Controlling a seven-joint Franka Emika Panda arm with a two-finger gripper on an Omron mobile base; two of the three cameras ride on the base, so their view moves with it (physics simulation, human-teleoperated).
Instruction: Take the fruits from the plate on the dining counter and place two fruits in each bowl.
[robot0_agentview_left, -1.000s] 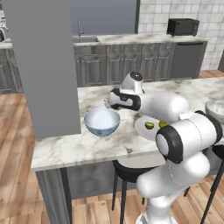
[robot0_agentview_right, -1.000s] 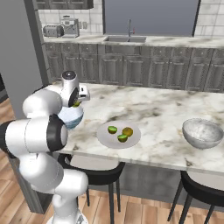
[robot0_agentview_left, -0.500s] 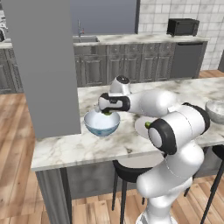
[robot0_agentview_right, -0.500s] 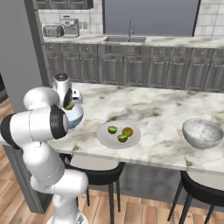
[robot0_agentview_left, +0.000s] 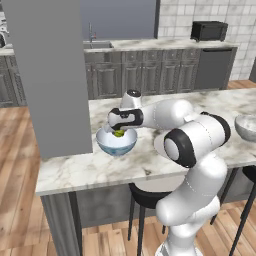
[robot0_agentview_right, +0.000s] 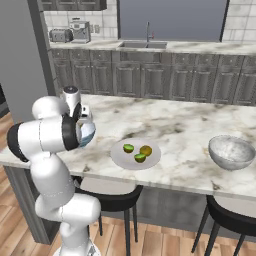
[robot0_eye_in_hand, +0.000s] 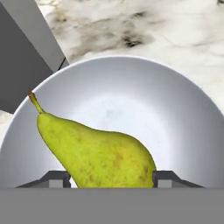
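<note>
While the gripper pinches the pear across its wide belly above the pale blue bowl, expect a light, firm, smooth-skinned, bruisable fruit.

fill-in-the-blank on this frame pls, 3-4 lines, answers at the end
1. The gripper holds a yellow-green ____ between its fingertips.
2. The gripper hangs over the pale blue-white ____ on the dining counter.
3. The number of fruits lying on the plate is ____.
4. The greyish white bowl contains ____ fruits.

Missing words: pear; bowl; three; no
</note>
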